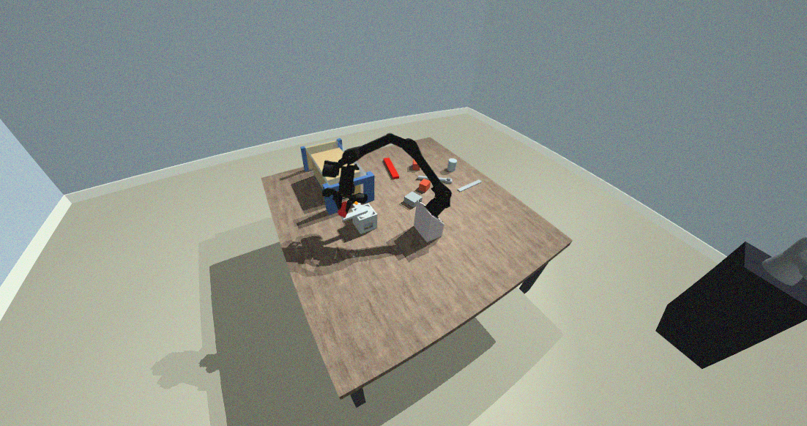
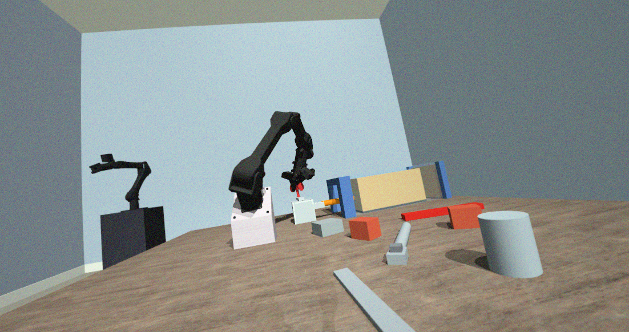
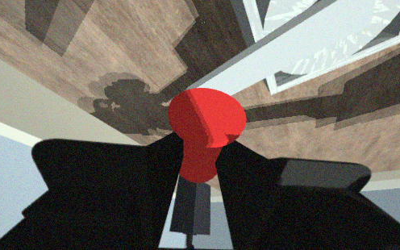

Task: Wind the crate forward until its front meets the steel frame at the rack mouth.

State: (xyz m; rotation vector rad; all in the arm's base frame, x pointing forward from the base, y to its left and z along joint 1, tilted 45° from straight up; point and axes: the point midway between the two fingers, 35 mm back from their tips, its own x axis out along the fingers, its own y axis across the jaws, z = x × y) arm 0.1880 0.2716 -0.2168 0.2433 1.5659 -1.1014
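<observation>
My gripper (image 1: 343, 202) (image 2: 297, 183) (image 3: 200, 133) is shut on the red knob (image 3: 208, 117) of the winch handle. The handle's pale flat arm (image 3: 256, 60) (image 1: 355, 213) reaches from the knob across the top of the white winch (image 1: 367, 223) (image 2: 303, 212). The key and its hole are hidden under the arm. An orange piece (image 2: 330, 202) sits between the winch and the blue frame (image 1: 369, 187) (image 2: 346, 198). Behind the frame is a long tan body (image 2: 389, 190); I cannot tell crate from cubby walls there. Its front is partly hidden by the frame and my arm.
Beside the winch lie a grey block (image 1: 412, 199) (image 2: 327, 227) and an orange-red block (image 1: 424, 185) (image 2: 365, 228). Farther off are a red bar (image 1: 390, 167), a grey tool (image 2: 403, 242), another red block (image 2: 464, 216), a grey cylinder (image 1: 452, 165) (image 2: 509, 244) and a flat strip (image 1: 469, 185) (image 2: 369, 297).
</observation>
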